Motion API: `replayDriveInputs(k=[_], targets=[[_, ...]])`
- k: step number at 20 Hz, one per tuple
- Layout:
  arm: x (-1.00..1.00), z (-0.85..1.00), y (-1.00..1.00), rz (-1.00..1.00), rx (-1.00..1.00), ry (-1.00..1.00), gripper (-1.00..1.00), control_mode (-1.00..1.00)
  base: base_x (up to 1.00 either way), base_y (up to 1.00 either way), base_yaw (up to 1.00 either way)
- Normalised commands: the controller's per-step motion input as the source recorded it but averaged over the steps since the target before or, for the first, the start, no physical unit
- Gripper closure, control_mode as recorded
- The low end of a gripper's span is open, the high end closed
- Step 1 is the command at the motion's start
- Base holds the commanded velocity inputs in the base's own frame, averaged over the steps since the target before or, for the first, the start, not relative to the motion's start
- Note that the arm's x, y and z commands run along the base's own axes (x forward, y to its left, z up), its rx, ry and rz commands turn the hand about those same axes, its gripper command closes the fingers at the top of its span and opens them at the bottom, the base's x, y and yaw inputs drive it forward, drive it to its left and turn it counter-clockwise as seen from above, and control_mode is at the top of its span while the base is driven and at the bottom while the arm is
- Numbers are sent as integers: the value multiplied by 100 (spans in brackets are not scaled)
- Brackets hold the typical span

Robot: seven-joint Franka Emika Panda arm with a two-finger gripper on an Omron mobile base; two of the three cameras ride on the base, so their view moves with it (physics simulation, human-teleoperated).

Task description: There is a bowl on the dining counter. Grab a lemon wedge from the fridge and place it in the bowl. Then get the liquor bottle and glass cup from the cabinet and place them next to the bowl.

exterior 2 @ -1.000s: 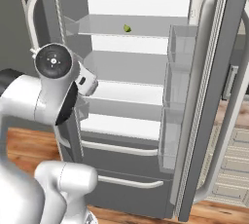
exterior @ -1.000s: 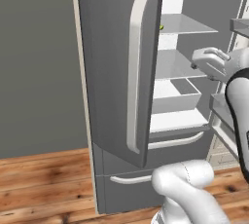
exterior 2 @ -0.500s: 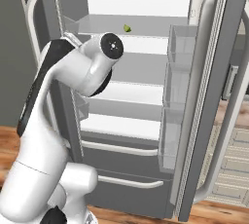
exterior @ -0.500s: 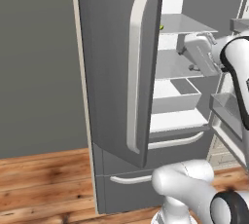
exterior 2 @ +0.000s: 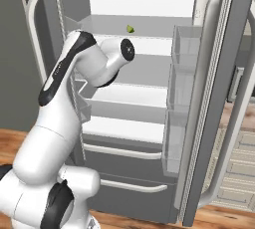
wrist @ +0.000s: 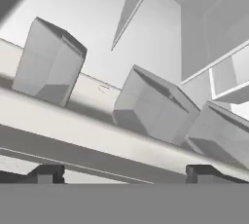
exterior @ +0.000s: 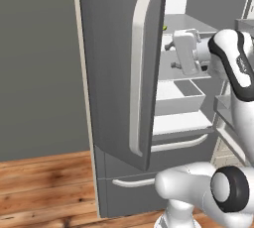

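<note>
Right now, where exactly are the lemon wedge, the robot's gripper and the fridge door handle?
lemon wedge (exterior 2: 130, 29): right base view, its middle, on a fridge shelf.
gripper (wrist: 124, 174): hand view, midway between open fingertips.
fridge door handle (exterior: 137, 73): left base view, mid-length of the white bar.

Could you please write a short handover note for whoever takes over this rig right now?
Gripper: open, empty, raised in front of the tall dark-grey French-door fridge, below the upper shelf.
Tiny pale-yellow lemon wedge: lying on the upper grey shelf, untouched.
Done: fridge doors open, arm between them.
Left: grasp the wedge and carry it to the bowl on the dining counter, then fetch the liquor bottle and glass cup from the cabinet and set them beside the bowl.
</note>
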Motion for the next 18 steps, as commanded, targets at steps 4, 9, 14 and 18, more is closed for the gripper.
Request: replayDriveInputs(k=[4,9,14,18], targets=[[9,-5,56,4,6,3,-100,-100,0,0,0],[-22,0,55,9,0,0,-100,-100,0,0,0],[-45,0,59,13,0,0,-100,-100,0,0,0],[-32,0,67,12,0,0,-100,-100,0,0,0]])
